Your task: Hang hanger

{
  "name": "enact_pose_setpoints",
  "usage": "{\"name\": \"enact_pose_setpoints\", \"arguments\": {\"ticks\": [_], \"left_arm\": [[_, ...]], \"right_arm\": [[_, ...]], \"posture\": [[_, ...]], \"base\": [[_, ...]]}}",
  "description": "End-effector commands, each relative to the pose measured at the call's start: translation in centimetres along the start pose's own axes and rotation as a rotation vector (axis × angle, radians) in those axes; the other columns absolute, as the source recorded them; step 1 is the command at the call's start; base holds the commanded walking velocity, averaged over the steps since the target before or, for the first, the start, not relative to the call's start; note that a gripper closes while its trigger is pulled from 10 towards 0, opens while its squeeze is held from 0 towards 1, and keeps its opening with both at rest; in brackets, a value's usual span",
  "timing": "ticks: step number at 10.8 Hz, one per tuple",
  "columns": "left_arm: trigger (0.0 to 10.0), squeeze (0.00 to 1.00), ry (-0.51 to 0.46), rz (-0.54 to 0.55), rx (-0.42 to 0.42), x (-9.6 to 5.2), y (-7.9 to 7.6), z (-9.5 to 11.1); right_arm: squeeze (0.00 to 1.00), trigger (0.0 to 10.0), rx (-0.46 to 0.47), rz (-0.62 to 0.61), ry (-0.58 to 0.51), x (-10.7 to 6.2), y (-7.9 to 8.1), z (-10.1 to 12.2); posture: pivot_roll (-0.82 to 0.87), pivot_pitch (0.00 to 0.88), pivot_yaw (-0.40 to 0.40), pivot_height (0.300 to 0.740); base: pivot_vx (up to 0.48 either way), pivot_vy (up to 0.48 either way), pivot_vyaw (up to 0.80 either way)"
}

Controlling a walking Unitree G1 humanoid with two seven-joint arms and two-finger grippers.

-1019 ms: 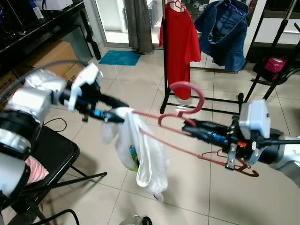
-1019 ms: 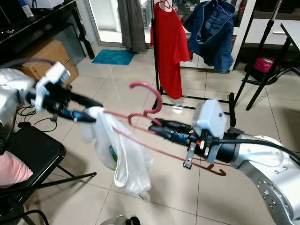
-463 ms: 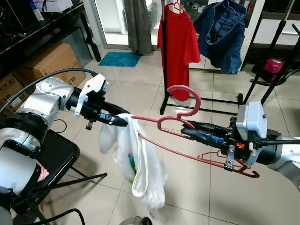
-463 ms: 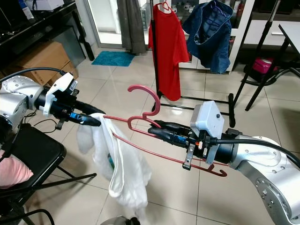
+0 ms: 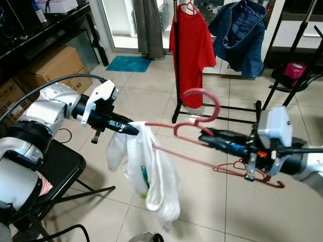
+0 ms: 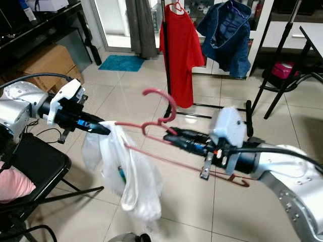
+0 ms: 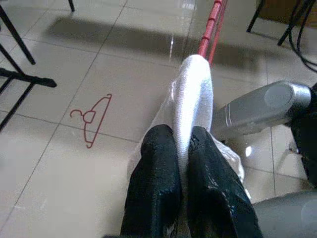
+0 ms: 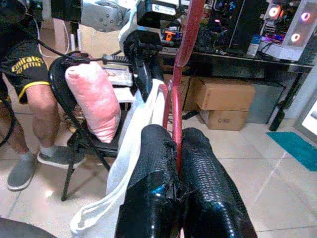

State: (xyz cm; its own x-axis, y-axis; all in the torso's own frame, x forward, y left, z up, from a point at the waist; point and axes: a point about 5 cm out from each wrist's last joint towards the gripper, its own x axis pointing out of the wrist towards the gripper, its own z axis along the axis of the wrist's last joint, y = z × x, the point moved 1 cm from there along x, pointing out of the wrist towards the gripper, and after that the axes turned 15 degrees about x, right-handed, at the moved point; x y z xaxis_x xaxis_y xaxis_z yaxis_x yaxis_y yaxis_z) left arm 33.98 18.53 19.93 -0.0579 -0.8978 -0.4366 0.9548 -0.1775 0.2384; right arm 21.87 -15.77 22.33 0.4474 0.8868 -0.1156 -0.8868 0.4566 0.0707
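Tiled floor [image 5: 212, 201], clothes rack [image 5: 177, 60] ahead. I'm holding the red hanger [image 5: 197, 113] clenched in the right pincer [image 5: 204, 137], left pincer [image 5: 132, 130] gripping its white garment [image 5: 151, 176]. Hanger's edging nearer the rack; hanging still pending.

Hanger [image 5: 194, 126] between left gripper [image 5: 132, 129] and right gripper [image 5: 204, 136]; garment [image 5: 149, 174] draped (left end); rack [image 5: 177, 60] behind.
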Motion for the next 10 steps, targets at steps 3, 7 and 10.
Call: {"name": "enact_pose_setpoints", "arguments": {"ticks": [3, 7, 10], "left_arm": [[0.0, 0.0, -0.06, -0.004, 0.026, 0.1, 0.5, 1.6], [0.0, 0.0, -0.103, 0.017, 0.001, -0.6, 0.3, 2.0], [0.0, 0.0, -0.123, 0.091, -0.023, -0.9, 0.7, 1.2]], "right_arm": [[0.0, 10.0, -0.037, 0.037, -0.031, 0.3, 0.4, 0.8], [1.0, 10.0, 0.038, -0.073, -0.1, -0.6, -1.6, 1.2], [1.0, 10.0, 0.004, -0.336, -0.248, -2.7, -4.3, 2.3]], "posture": [[-0.2, 0.017, 0.175, 0.74], [-0.19, 0.019, 0.178, 0.74], [-0.19, 0.022, 0.184, 0.74]], "base": [[0.0, 0.0, 0.0], [0.0, 0.0, 0.0], [0.0, 0.0, 0.0]]}}
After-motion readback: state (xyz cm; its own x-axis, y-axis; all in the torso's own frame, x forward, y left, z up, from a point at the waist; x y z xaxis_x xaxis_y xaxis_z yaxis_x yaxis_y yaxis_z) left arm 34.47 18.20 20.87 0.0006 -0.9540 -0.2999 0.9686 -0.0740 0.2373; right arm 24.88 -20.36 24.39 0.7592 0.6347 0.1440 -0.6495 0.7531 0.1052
